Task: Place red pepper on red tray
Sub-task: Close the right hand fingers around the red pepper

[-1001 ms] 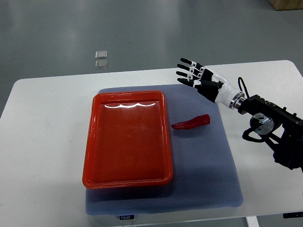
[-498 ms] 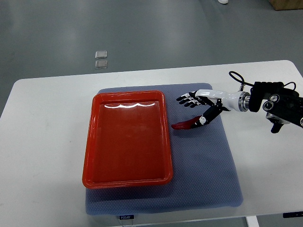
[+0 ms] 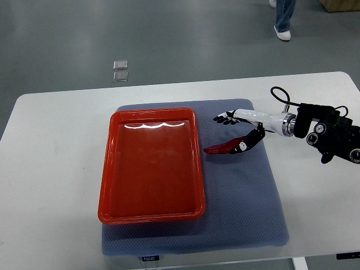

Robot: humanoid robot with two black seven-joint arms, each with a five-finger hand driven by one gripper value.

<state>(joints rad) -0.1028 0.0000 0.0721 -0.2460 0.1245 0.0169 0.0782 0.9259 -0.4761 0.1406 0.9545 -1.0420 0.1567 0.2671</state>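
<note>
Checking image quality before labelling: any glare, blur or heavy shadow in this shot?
Top view: white glare streaks along the red tray floor near its far rim; red pepper and right hand look sharp; shadows are soft and faint; lighting on the table is even.

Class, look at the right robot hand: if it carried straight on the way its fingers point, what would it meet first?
Probably the red tray: the right robot hand, over the red pepper, points leftward at the tray's near rim. Height is unclear, so it might pass above.
</note>
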